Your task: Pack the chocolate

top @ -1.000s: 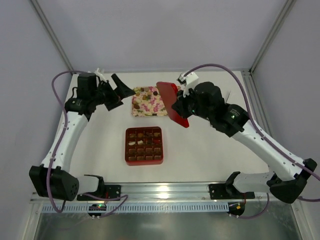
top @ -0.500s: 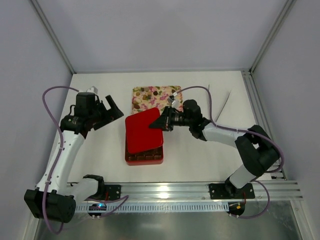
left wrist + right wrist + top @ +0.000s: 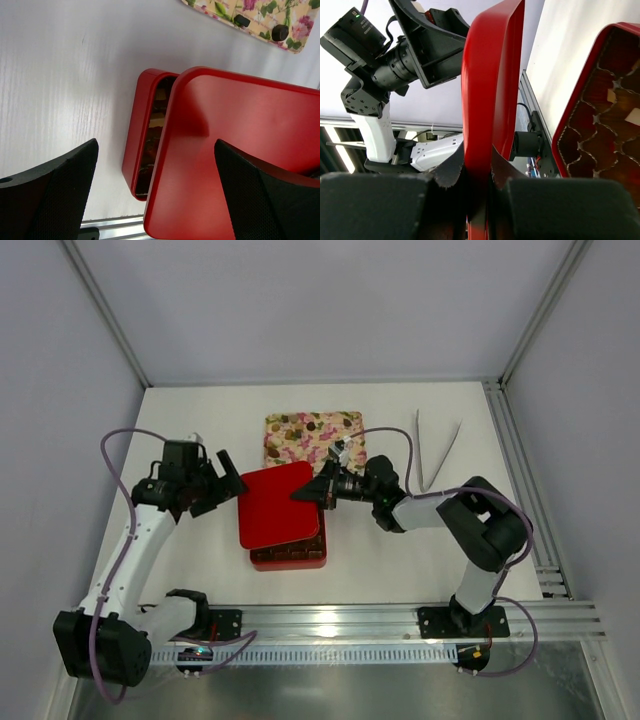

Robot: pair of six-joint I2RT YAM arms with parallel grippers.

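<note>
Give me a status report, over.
Right gripper shut on red lid, lid offset over red box, not seated. Left gripper open beside lid. Chocolate in box, more on floral tray.

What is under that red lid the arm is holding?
The red box. Through the gap at its side a few chocolate pieces show; the lid covers the rest.

White links [image 3: 125,550], black joints [image 3: 490,530] — purple cables [image 3: 104,445] (looping).
</note>
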